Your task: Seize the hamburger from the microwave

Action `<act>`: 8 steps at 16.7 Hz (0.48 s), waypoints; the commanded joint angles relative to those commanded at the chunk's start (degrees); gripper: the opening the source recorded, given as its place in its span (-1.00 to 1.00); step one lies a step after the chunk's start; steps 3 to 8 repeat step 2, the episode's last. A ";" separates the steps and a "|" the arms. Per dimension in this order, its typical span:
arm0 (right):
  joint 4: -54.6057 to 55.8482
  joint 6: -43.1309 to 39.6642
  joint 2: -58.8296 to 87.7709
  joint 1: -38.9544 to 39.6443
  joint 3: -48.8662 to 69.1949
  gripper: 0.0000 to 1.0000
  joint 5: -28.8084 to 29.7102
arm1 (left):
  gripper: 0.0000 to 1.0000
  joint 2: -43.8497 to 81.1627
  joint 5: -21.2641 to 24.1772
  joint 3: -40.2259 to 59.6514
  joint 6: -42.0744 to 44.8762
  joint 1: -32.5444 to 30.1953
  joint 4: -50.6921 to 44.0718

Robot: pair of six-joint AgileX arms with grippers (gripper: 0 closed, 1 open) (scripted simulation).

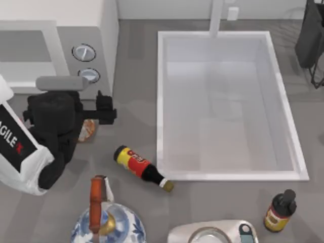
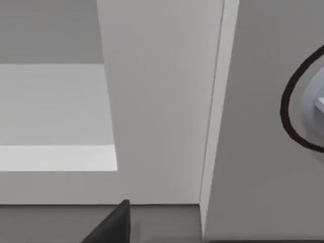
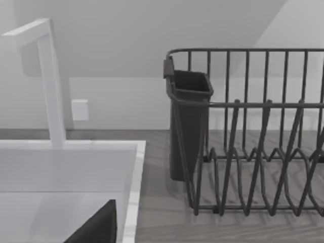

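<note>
One hamburger (image 1: 88, 129) lies on the grey table (image 1: 131, 91) in the top view, in front of the microwave (image 1: 76, 35) and outside its cavity. It shows as a small round orange-tan bun with a whitish patch, mostly covered by the black left gripper (image 1: 104, 110) and wrist. Cannot tell whether the jaws are open, closed or gripping the bun; the fingers point toward 3 o'clock, just above the bun.

Near edge, at 6 o'clock: a blue-and-white patterned teapot (image 1: 109, 225) with an orange-brown handle, and beside it a pale rounded kettle-like vessel (image 1: 212, 232). At 5 o'clock a small dark bottle (image 1: 279, 210) stands upright with a yellow-and-red label, writing unreadable.

Centre: a dark sauce bottle (image 1: 142, 168) lies on its side, with a red-and-yellow label I cannot read, its neck pointing toward 4 o'clock and its tip close to the sink's front rim. On the left arm's white shell the letters "AGILE" read in white on black, followed by a red mark.

Right of centre: a white rectangular sink (image 1: 162, 101), smooth and glossy, with a white square-section faucet (image 1: 216, 17) at 12 o'clock.

Far left, 10 o'clock: the microwave is boxy and light grey, with two round silver-blue dials (image 1: 84, 52) on its side panel. The left wrist view shows its flat grey front and one dial's edge (image 2: 304, 101).

Far right, 2 o'clock: a dark wire dish rack (image 3: 253, 136) with a dark cutlery cup (image 3: 188, 121). The right wrist view faces it; a dark fingertip (image 3: 98, 228) shows there, jaw state cannot be told.
</note>
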 joint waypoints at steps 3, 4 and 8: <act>0.00 0.00 0.00 0.00 0.00 1.00 0.00 | 1.00 0.00 0.00 0.00 0.00 0.00 0.00; 0.00 0.00 0.00 0.00 0.00 1.00 0.00 | 1.00 0.00 0.00 0.00 0.00 0.00 0.00; 0.00 0.00 0.00 0.00 0.00 1.00 0.00 | 1.00 0.00 0.00 0.00 0.00 0.00 0.00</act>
